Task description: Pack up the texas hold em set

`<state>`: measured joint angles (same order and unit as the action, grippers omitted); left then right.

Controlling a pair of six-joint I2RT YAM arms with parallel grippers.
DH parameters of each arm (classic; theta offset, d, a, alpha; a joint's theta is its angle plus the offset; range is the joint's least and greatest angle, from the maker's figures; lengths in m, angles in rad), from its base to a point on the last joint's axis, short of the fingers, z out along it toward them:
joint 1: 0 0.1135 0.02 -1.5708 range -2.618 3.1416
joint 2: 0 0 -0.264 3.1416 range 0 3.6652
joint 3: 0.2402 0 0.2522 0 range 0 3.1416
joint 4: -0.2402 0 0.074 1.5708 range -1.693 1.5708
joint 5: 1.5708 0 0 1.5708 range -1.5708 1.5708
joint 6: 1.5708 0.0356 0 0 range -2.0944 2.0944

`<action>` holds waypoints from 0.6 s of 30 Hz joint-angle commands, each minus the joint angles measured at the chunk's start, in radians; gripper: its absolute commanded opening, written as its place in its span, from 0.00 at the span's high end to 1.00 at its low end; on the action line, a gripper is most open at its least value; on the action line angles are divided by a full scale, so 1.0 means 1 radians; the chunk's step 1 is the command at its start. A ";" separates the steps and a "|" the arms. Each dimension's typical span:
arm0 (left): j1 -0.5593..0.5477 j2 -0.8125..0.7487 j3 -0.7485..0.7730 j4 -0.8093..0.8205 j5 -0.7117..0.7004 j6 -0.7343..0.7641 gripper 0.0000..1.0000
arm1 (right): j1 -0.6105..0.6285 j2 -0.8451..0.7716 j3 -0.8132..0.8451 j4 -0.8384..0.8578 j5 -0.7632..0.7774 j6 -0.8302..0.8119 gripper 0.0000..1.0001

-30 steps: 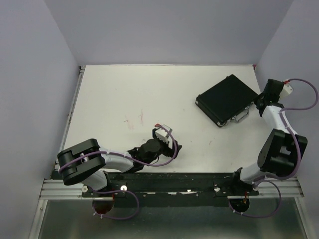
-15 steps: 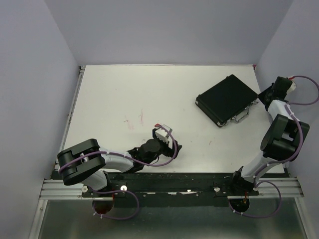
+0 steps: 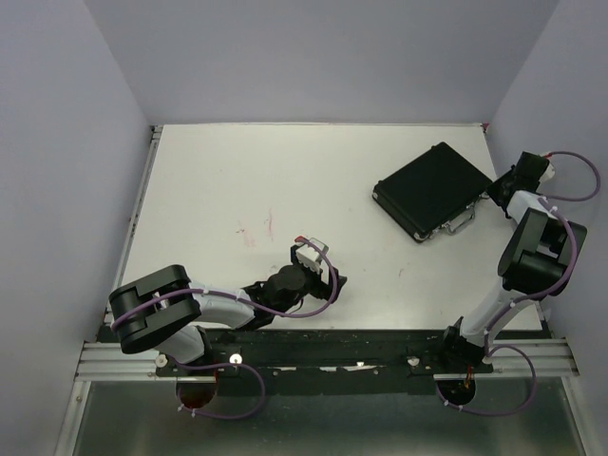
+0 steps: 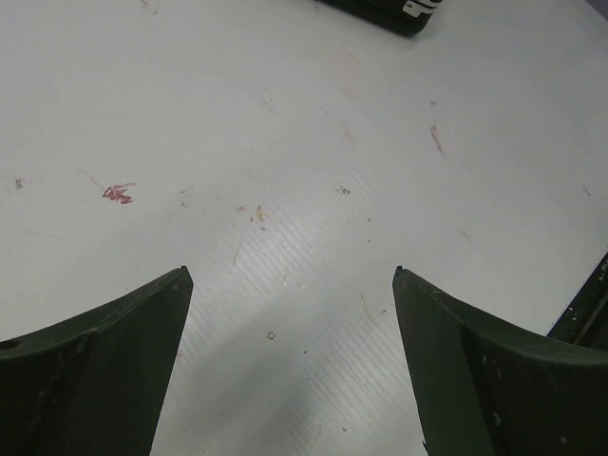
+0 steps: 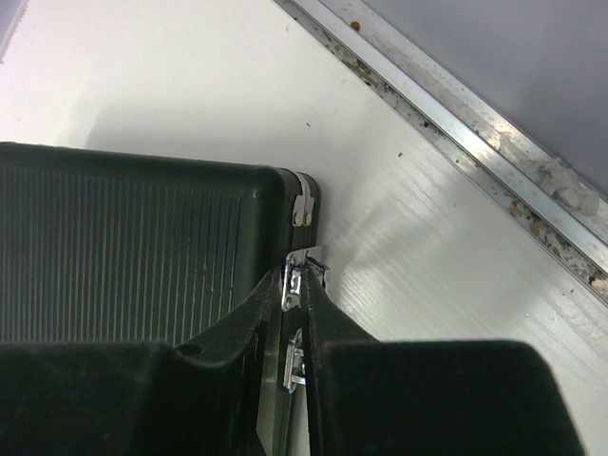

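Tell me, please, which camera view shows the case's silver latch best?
The right wrist view: the latch sits close-up, just beyond the right hand's closed fingertips. The top external view shows only tiny silver fittings along the case edge; the left wrist view catches just a case corner.

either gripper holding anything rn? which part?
Right gripper is shut and holding nothing, its fingertips at a small silver latch on the black case's side edge, near a corner. Left gripper is open over the table, holding nothing.

Black ribbed case (image 3: 432,188), closed, flat, angled, far-right table area
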<state>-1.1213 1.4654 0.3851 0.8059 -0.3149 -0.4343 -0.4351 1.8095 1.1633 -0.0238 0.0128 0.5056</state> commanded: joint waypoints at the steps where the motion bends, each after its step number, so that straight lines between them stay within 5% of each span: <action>1: -0.005 0.006 0.018 0.007 -0.010 0.005 0.05 | -0.004 0.034 -0.028 -0.013 0.052 0.017 0.79; 18: -0.003 0.009 0.026 -0.001 -0.010 0.006 0.06 | -0.005 0.114 -0.047 -0.013 0.075 0.025 0.79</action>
<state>-1.1213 1.4654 0.3874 0.8055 -0.3145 -0.4339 -0.4316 1.8523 1.1431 -0.0025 0.0330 0.5346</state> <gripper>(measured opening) 0.945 0.209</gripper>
